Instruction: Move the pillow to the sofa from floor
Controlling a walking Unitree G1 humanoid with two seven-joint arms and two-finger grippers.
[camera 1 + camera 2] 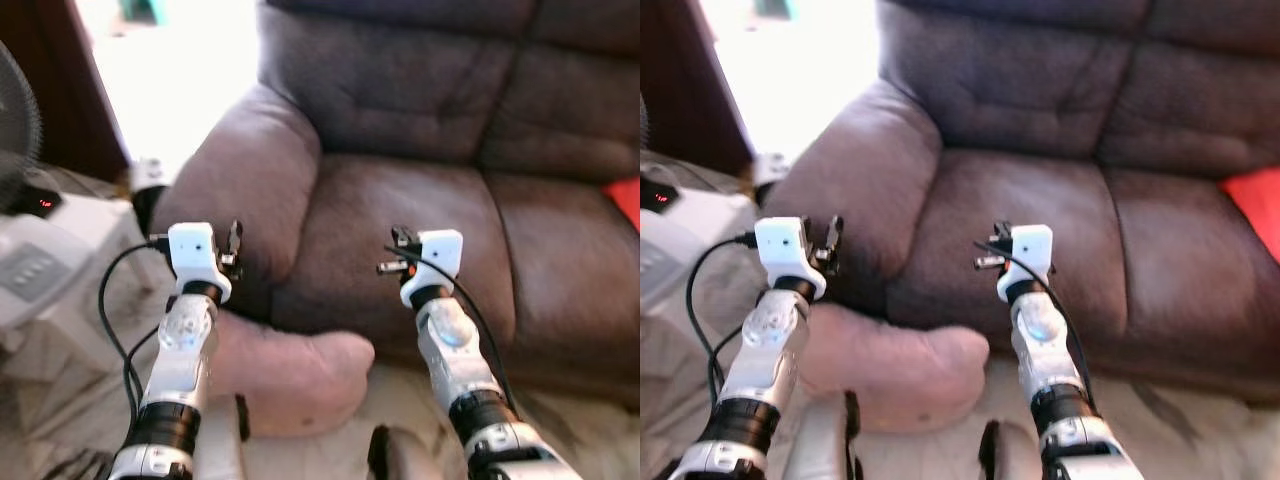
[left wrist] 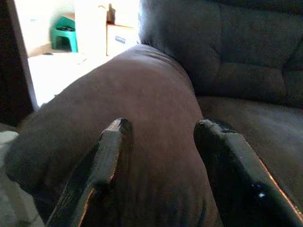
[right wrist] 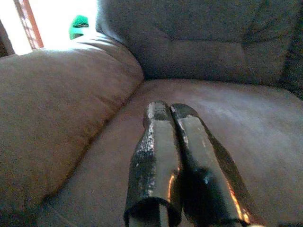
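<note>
Bright overexposed doorway or window point(image 1: 175, 75) at upper left, glare washing out the floor there. Dark wooden panel point(image 1: 60, 90) beside it. Fan grille point(image 1: 15, 125) at left edge above white appliance point(image 1: 45, 250) with red LED. Green stool point(image 2: 66, 38) and cardboard boxes point(image 2: 106, 30) in lit area. Pale marbled floor point(image 1: 580, 420).

Pillow point(image 1: 290, 375): pale pinkish-beige, soft, oblong, slightly slumped, with a small dark speck on its front face. It lies on the floor point(image 1: 400, 410), pressed against the base of the sofa point(image 1: 400, 230) just below the front of the armrest point(image 1: 245, 180), long side along the sofa front. Sofa: dark brown-grey upholstery, padded rounded armrest, tufted backrest, wide seat cushions with nothing on the near one. Pillow not on the seat.
</note>
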